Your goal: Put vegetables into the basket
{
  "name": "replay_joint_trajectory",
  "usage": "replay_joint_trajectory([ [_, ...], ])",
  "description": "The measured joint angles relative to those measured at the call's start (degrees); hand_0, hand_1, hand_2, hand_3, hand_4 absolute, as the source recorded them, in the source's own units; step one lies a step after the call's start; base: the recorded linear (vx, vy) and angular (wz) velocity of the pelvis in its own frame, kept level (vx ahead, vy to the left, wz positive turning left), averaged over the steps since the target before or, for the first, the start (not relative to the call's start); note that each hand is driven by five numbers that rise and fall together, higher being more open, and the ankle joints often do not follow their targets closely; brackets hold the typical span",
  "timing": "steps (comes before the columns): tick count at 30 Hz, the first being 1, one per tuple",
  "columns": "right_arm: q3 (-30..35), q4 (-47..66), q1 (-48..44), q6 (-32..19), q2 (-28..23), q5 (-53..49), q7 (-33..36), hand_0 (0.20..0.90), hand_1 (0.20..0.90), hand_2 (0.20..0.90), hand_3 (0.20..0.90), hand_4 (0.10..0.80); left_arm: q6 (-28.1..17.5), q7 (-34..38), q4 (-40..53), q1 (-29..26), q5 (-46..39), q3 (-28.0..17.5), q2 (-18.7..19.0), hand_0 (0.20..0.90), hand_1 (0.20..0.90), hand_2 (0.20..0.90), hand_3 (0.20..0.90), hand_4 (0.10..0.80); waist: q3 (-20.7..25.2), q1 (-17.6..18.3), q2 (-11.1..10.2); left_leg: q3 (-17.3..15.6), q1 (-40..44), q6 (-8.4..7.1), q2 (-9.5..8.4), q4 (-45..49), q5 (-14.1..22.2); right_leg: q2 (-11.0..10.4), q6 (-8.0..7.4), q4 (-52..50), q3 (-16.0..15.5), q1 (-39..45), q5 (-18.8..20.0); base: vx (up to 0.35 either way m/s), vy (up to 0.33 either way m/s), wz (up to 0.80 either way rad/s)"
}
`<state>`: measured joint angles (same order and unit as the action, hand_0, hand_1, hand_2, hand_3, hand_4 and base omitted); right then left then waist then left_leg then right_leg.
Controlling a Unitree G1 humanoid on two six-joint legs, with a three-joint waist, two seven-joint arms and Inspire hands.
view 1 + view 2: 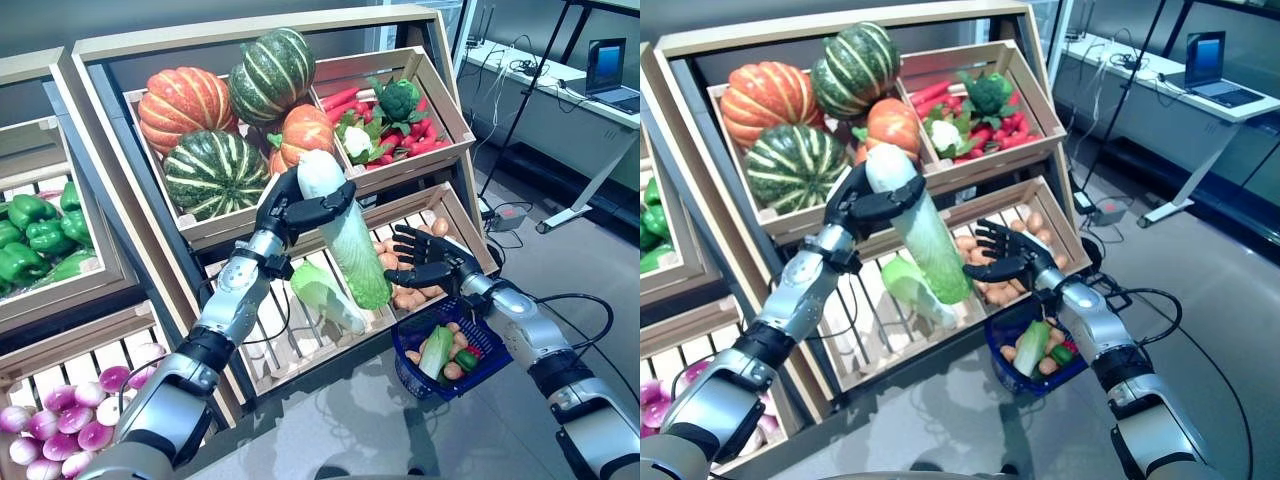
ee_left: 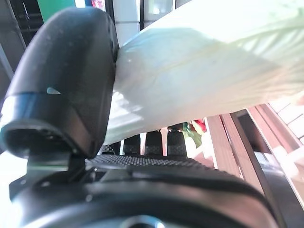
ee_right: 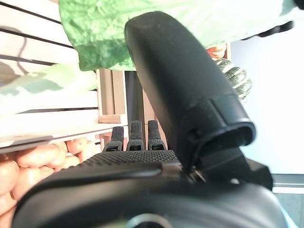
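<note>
1. Nearest: blue basket (image 1: 408, 352) is under the right forearm, below and behind the right hand (image 1: 432, 262). Already in it: a pale green vegetable, small potatoes, bits of green and red.
2. Right hand fingers spread and relaxed, holding nothing, palm turned toward the cabbage. It sits just over the potato bin (image 1: 462, 220).
3. Left hand (image 1: 296, 208) is curled round the white stem end of a napa cabbage (image 1: 345, 240); thumb across the front, fingers behind. The cabbage hangs leafy end down, in the air above the slatted shelf, up and to the robot's left of the basket, not yet over it.
4. A second cabbage (image 1: 325, 296) lies on the slats just below the held one.
5. Handling, my read: long, fairly heavy, firm at the stem, with soft, tearable leaves. The stem grip is the right place; a smooth surface could slip if it swings. Probably longer than the basket, so it will likely sit tilted.
6. Far: pumpkins (image 1: 215, 120) in the upper crate, red peppers and broccoli (image 1: 398, 98) next to them.
7. Views: left wrist view alone shows the thumb (image 2: 66, 85) pressed flat on the pale stem. Right wrist view shows green leaf overhead, potatoes close by; basket not seen there. Eye views alone show the basket.
</note>
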<state>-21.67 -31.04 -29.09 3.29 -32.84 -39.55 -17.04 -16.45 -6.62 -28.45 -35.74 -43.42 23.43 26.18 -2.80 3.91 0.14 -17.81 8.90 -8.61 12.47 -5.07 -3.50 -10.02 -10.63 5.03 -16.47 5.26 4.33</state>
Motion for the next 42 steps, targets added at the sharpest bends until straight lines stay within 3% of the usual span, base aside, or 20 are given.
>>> replay_joint_trajectory([
  [11,-3.46,2.22,0.0,9.6,-0.11,-6.03,-6.02,0.9,0.9,0.9,0.9,0.8,1.33,-1.8,0.87,0.03,5.6,0.98,1.29,0.3,0.3,0.3,0.3,0.4,0.01,-0.15,-0.15,0.05,0.35,-0.1,0.01,-0.02,-0.08,0.02,0.07,0.01,0.1,0.3,0.29,0.0,0.0,0.0],
  [20,-4.21,2.22,-0.01,13.76,-0.55,-8.29,-11.98,0.9,0.9,0.9,0.9,0.8,1.34,-4.09,0.91,0.03,7.34,1.7,1.73,0.3,0.3,0.3,0.3,0.4,0.03,-0.3,-0.55,0.08,0.45,-0.11,0.02,-0.01,-0.09,0.01,0.05,0.0,0.08,0.45,0.33,0.0,0.0,0.0],
  [29,-4.73,2.22,-1.79,16.34,-5.9,-8.42,-24.31,0.9,0.9,0.9,0.9,0.8,1.31,-13.56,0.39,0.43,4.81,3.12,2.97,0.3,0.3,0.3,0.3,0.4,0.2,-0.11,-0.81,0.0,0.63,-0.13,0.02,-0.01,-0.1,0.02,0.05,0.0,0.14,0.55,0.34,0.0,0.0,0.0],
  [34,-6.14,1.98,-7.04,17.54,-10.63,-12.05,-34.36,0.9,0.9,0.9,0.9,0.8,1.04,-22.47,-3.41,3.05,2.29,3.81,3.49,0.3,0.3,0.3,0.3,0.4,0.31,-0.06,-0.96,-0.1,1.04,-0.13,0.06,-0.01,-0.1,0.06,0.08,0.01,0.32,0.82,0.36,0.009,0.004,-0.01],
  [42,-6.17,0.41,-7.39,18.37,-11.28,-12.89,-39.25,0.9,0.9,0.9,0.9,0.8,0.42,-28.61,-6.81,4.07,0.0,3.79,4.58,0.3,0.3,0.3,0.3,0.4,0.49,-0.29,-1.19,0.01,1.47,-0.11,0.06,-0.02,-0.12,0.05,0.08,0.02,0.29,1.32,0.36,0.0,0.0,0.0],
])
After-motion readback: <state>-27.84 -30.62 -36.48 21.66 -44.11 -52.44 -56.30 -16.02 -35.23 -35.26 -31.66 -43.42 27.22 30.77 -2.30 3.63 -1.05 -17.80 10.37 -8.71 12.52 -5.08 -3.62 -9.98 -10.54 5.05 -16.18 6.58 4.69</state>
